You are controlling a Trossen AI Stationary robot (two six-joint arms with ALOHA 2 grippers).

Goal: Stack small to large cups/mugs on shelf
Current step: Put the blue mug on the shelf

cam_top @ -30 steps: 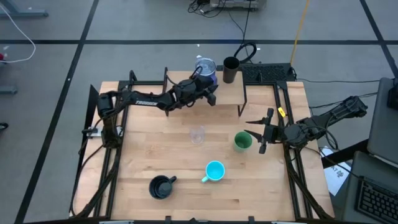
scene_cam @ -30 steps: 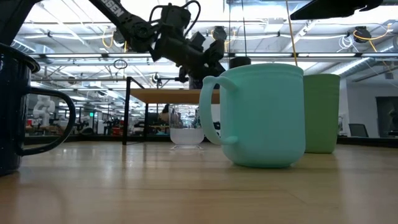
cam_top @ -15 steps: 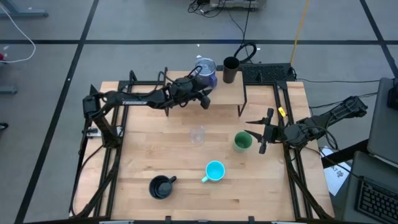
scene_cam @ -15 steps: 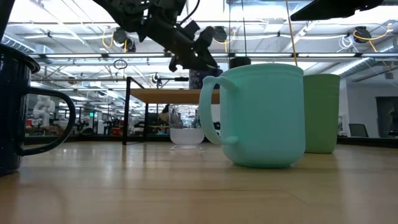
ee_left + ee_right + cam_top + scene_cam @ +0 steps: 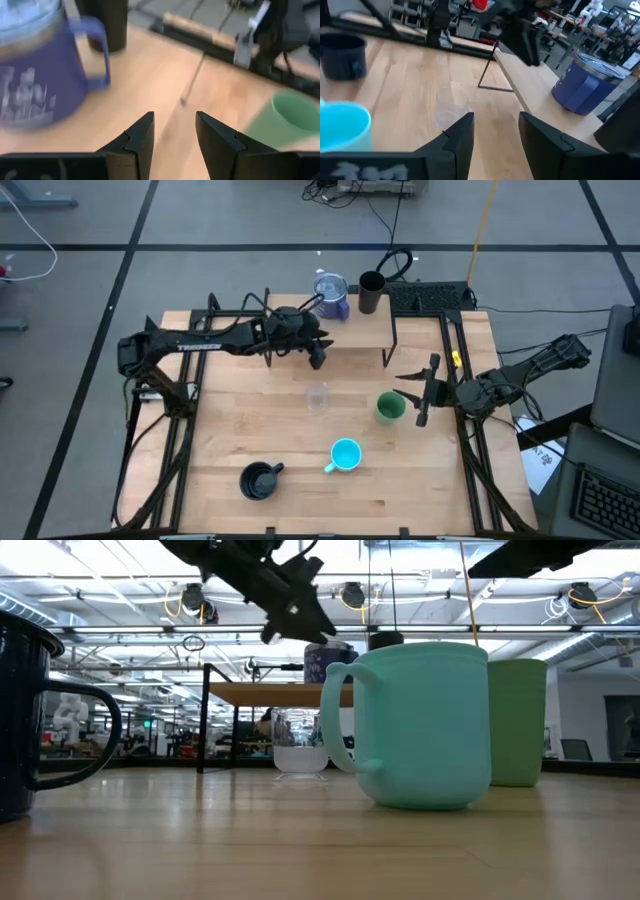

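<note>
The blue-purple mug (image 5: 331, 293) and the black tumbler (image 5: 371, 292) stand on the light-wood shelf (image 5: 360, 330) at the table's far side. My left gripper (image 5: 175, 125) is open and empty above the shelf's near edge (image 5: 318, 355), on the near side of the mug (image 5: 40, 85). The clear glass (image 5: 317, 397), green cup (image 5: 390, 407), cyan mug (image 5: 345, 455) and dark handled mug (image 5: 260, 479) stand on the tabletop. My right gripper (image 5: 495, 125) is open and empty, just right of the green cup (image 5: 418, 395).
The shelf's thin black legs (image 5: 389, 345) stand on the tabletop near the glass and green cup. Black frame rails (image 5: 185, 430) run along the table's left and right edges. Bare tabletop lies at the near right.
My left gripper has drawn back from the blue-purple mug toward the table's near edge and a little left, rising as it goes. The mug has stayed on the shelf. My right arm has kept still.
</note>
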